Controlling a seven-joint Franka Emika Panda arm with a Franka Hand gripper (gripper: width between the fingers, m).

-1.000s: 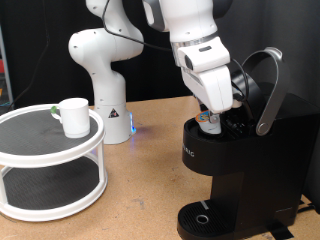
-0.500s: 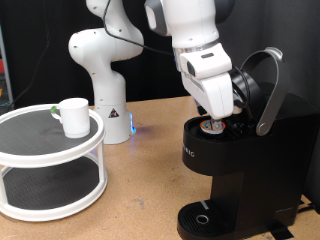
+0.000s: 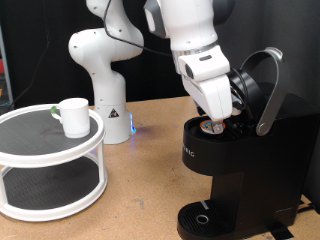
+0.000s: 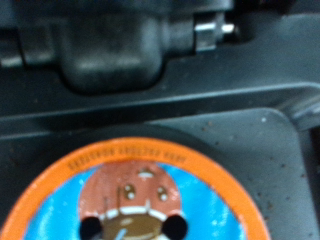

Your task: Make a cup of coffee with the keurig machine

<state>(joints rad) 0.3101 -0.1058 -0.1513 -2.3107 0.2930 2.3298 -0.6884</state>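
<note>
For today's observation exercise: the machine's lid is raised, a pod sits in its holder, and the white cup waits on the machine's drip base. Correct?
Not quite. The exterior view shows the cup on the white round shelf, not the keurig machine base. Lid raised, pod seated, gripper above it.

White Franka Panda arm (image 3: 190, 45), glossy rounded shells, black bands at the joints, second white column and domed base (image 3: 100, 85) at nine o'clock, small warning triangle on the base, faint blue glow at its foot, boxy white hand housing
</note>
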